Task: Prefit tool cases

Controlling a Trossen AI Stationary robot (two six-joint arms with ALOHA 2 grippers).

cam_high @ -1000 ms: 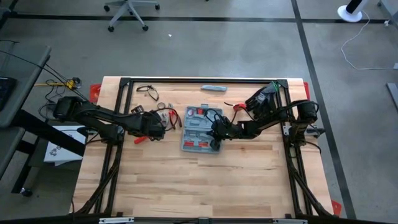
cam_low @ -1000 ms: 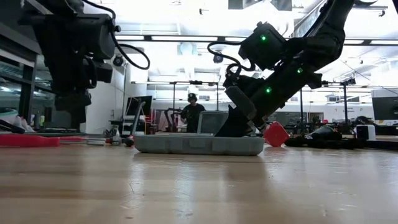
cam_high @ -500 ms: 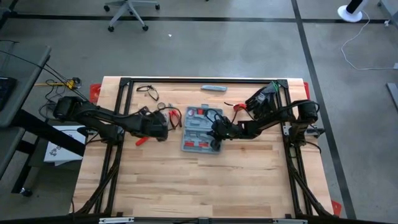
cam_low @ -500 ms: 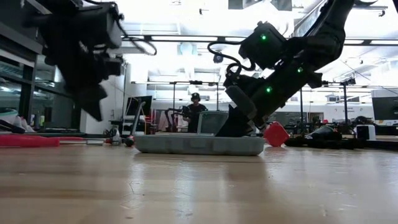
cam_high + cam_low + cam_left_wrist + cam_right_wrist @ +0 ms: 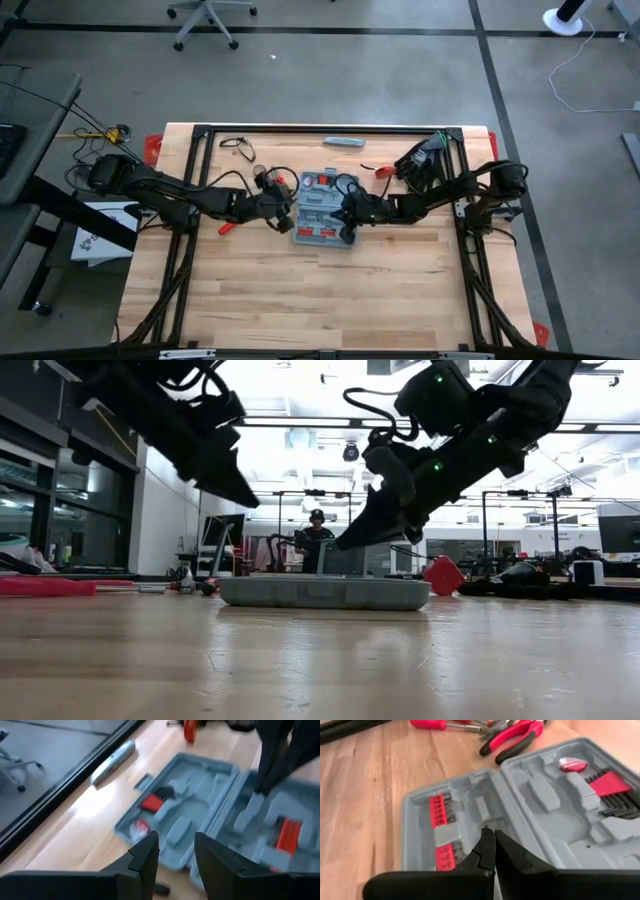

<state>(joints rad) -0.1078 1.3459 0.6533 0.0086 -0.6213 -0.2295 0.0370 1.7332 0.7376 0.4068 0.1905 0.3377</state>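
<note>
Overhead, level and wrist views of a two-arm bench station. The tool case (image 5: 323, 207), blue-grey moulded plastic, lies opened flat near the middle of the bench (image 5: 300, 300), both halves facing up with red-handled bits and hex keys seated in their slots. The left gripper (image 5: 283, 212) hangs just beside the case's edge on the left arm's side; its fingers (image 5: 145, 855) stand partly apart with nothing between them, and the open half of the case lies directly ahead of their tips. The right gripper (image 5: 346, 213) is poised above the case interior; its fingers (image 5: 485, 851) are pressed together, empty, their tips over the half that holds the red bit strips (image 5: 439, 811). In the level view both grippers sit clear above the case (image 5: 322, 592). Beyond the right fingers, past the far edge of the case, red-handled pliers (image 5: 512, 737) lie loose on the bench. A slim grey bar (image 5: 344, 142) rests near the bench's far rail, well apart from either pair of fingers.
</note>
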